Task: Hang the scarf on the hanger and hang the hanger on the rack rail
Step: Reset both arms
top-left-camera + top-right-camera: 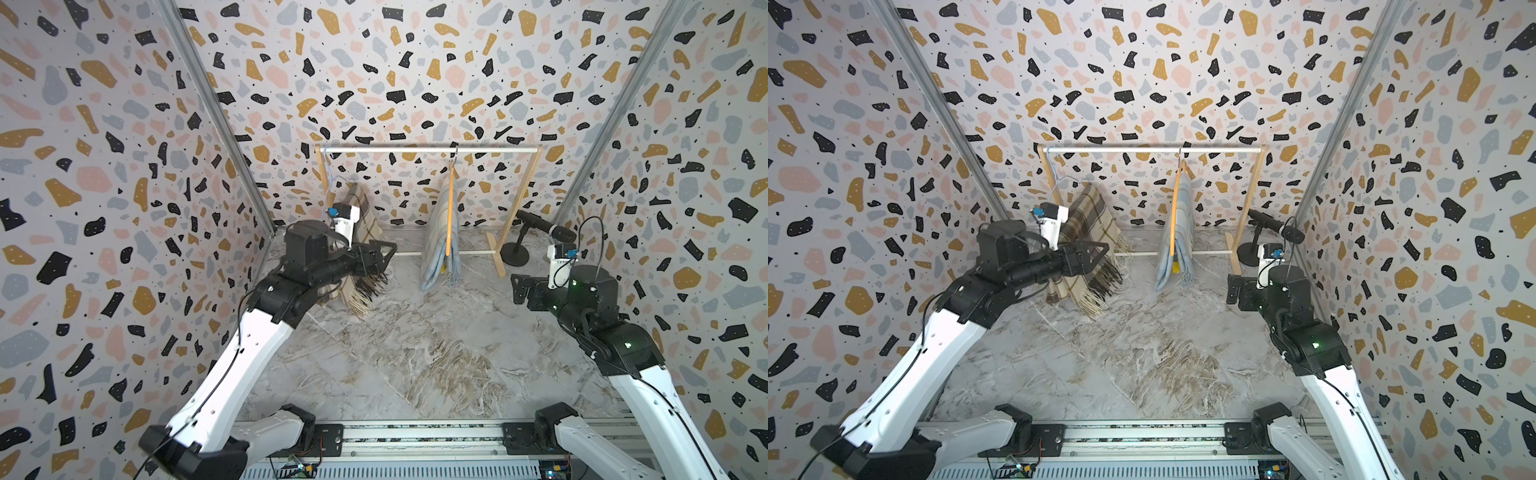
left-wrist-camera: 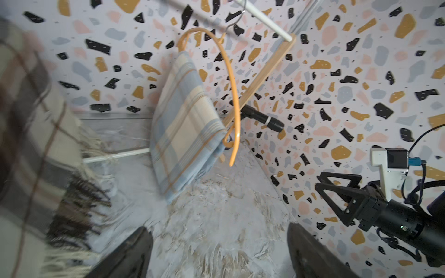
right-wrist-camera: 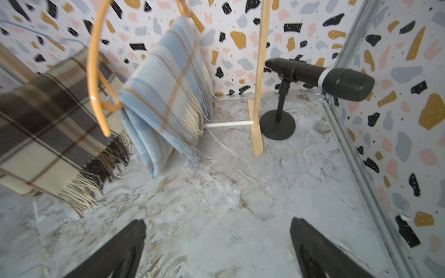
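Left wrist view showed the left gripper (image 2: 218, 227) spread wide and empty, the brown plaid scarf (image 2: 31, 144) just beside it.

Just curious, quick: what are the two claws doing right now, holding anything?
Left gripper: open, holding nothing.
Right gripper: open, holding nothing.

Brown scarf (image 1: 370, 220) partly behind left arm (image 1: 257, 349), blurred in left wrist view
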Tool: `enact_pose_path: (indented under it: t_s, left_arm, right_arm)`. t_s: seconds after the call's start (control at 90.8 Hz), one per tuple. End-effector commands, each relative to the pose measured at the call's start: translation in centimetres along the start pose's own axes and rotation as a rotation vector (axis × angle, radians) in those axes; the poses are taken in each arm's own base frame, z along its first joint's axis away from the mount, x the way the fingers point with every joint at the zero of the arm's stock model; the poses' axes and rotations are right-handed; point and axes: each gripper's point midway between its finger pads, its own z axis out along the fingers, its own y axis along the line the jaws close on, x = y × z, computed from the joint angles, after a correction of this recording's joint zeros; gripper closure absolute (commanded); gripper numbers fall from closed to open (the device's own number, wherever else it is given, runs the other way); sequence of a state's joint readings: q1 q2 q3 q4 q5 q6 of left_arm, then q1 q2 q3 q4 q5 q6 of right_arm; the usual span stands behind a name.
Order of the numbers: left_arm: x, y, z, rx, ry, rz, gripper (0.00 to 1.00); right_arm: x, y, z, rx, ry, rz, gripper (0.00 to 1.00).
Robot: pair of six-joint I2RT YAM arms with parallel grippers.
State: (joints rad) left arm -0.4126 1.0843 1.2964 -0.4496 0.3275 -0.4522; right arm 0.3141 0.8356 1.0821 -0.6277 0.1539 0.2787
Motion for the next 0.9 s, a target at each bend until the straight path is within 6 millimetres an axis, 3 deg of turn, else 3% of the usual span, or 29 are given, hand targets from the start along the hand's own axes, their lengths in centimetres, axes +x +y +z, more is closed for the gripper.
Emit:
enact_pose_path:
  t_s: [0.0,0.154,0.297,0.495,0.65,0.892]
  left_arm:
    - [1.4,4.0,-3.3,-0.209,-0.089,0.088,0.04]
    - [4.9,8.6,-7.9,-0.439,-0.162,0.098,0.0]
    - [8.2,11.8,-10.3,-0.591,-0.152,0.098,0.0]
    - [10.7,14.3,-10.1,-0.677,-0.105,0.104,0.0]
    - [10.9,14.8,-9.8,-0.69,-0.107,0.11,0.0]
    - [10.9,16.5,-9.4,-0.776,-0.102,0.156,0.0]
  right_arm:
    - [1.6,-2.3,1.4,0.134,0.03,-0.044,0.0]
    - [4.3,-4.5,3.7,0.245,0.001,-0.031,0.0]
    - [6.7,-5.7,5.8,0.302,-0.035,-0.031,0.0]
    - [10.1,-7.8,8.5,0.421,-0.027,-0.08,0.01]
    - [10.9,-8.8,10.1,0.47,-0.044,-0.142,0.01]
    - [13.2,-11.3,13.2,0.503,-0.043,-0.093,0.01]
